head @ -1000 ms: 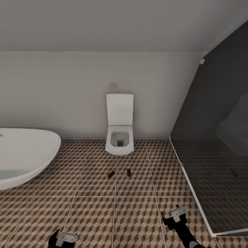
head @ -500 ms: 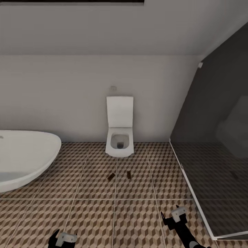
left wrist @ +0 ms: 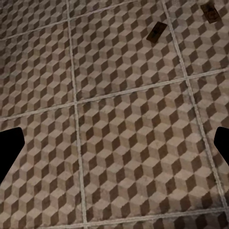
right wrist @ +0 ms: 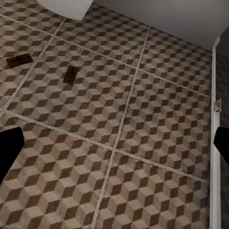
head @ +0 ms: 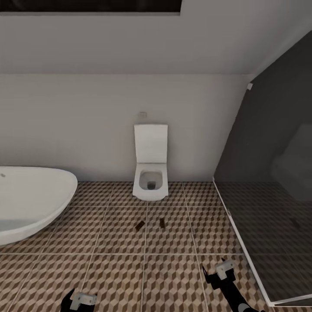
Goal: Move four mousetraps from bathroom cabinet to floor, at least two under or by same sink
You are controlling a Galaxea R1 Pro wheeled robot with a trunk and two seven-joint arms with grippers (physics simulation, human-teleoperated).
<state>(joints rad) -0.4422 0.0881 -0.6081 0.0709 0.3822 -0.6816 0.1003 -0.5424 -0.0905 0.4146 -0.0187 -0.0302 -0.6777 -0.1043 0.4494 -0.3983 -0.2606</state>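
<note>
Step in hand: you are facing the toilet wall with nothing carried; in my judgement you are between trips, and two traps remain to be fetched from the cabinet.
How to do it well: turn the base slowly and keep both arms low and tucked, well clear of the bathtub on your left and the glass shower screen on your right.
Traps on the floor: two mousetraps lie flat on the tiled floor in front of the toilet, the left mousetrap just beside the right mousetrap, apart and not touching.
Placement check: no sink appears here, so judge for yourself whether these two count as next to one; you may need to move them.
Left pincer: spread wide, empty, hanging over bare tiles.
Right pincer: spread wide, empty, touching nothing.
</note>
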